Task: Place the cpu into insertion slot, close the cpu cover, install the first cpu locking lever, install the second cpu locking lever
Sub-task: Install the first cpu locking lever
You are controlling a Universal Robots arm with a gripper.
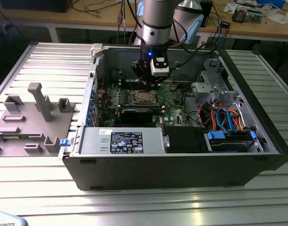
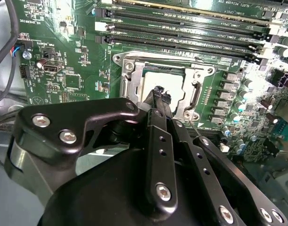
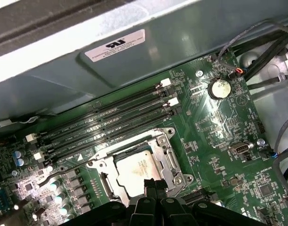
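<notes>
Gripper (image 2: pixel 159 92) sits close over the socket. Its black fingertips are pinched together with nothing seen between them. The tips hang above the cpu (image 3: pixel 136 170); whether they touch it cannot be told.

Cpu lies flat in the socket, its pale tan-silver face showing through the open centre of the cpu cover (image 3: pixel 168 162). Cover is down around the chip, with silvery frame on every side. Whether the locking levers are latched cannot be told.

Just beyond the socket, long black memory slots (image 3: pixel 106 125) run parallel to one cover edge. A coin cell battery (image 3: pixel 219 88) sits farther off on the green motherboard (image 3: pixel 214 141).

In the exterior view the arm (image 1: pixel 153 23) stands vertical over the open computer case (image 1: pixel 181 165). The case lies on its side on a ribbed metal table (image 1: pixel 50 56). Grey fixture blocks (image 1: pixel 38 101) stand on the table at the exterior view's left, right beside the case. A wooden bench (image 1: pixel 40 19) with cables runs along the back.
</notes>
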